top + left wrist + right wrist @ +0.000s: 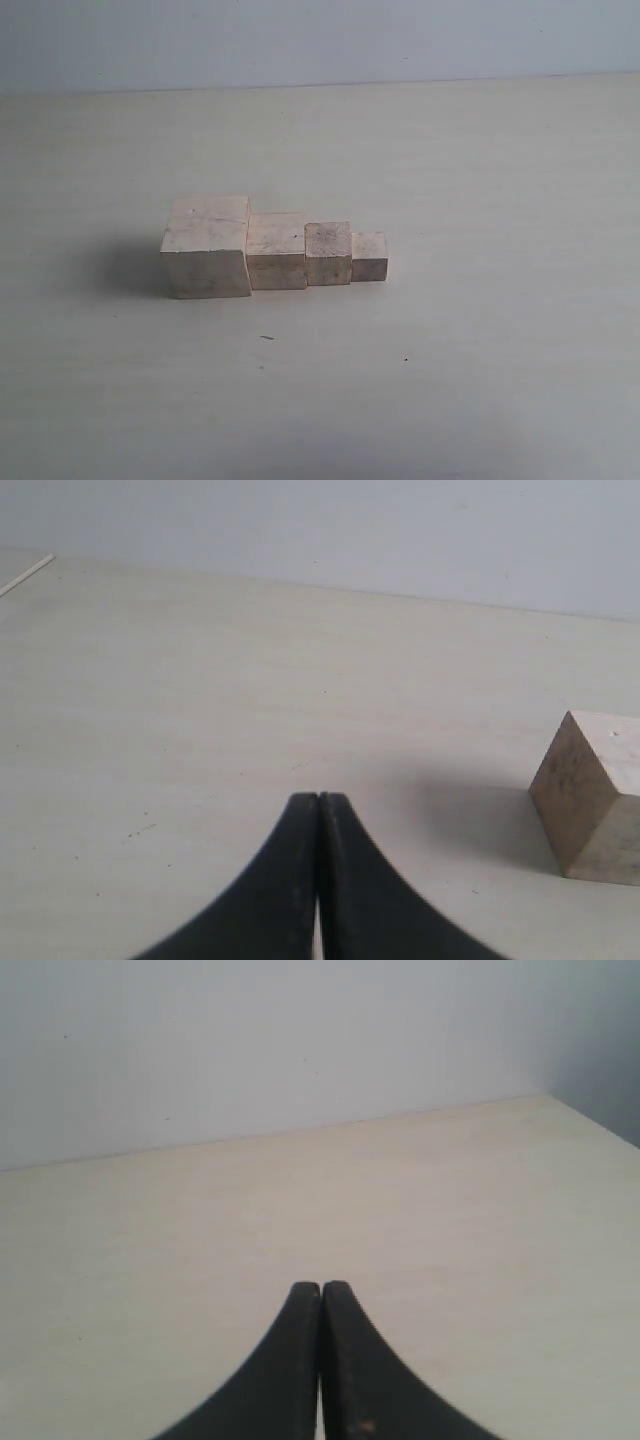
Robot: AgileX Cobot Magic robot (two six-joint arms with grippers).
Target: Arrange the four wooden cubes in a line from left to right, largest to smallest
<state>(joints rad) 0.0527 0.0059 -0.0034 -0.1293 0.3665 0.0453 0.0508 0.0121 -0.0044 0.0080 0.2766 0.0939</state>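
Observation:
Four pale wooden cubes stand side by side in a row on the table in the exterior view. From left to right they are the largest cube [207,247], the second cube [276,250], the third cube [328,253] and the smallest cube [368,256], each touching its neighbour. No arm shows in that view. In the left wrist view my left gripper [318,798] is shut with nothing between its black fingers, and one big cube [595,796] sits apart from it at the frame's edge. My right gripper [321,1286] is shut and empty over bare table, with no cube in its view.
The beige table [450,380] ends at a pale wall [320,40] behind the row. In the right wrist view the table's edge [590,1120] runs off beside a wall corner.

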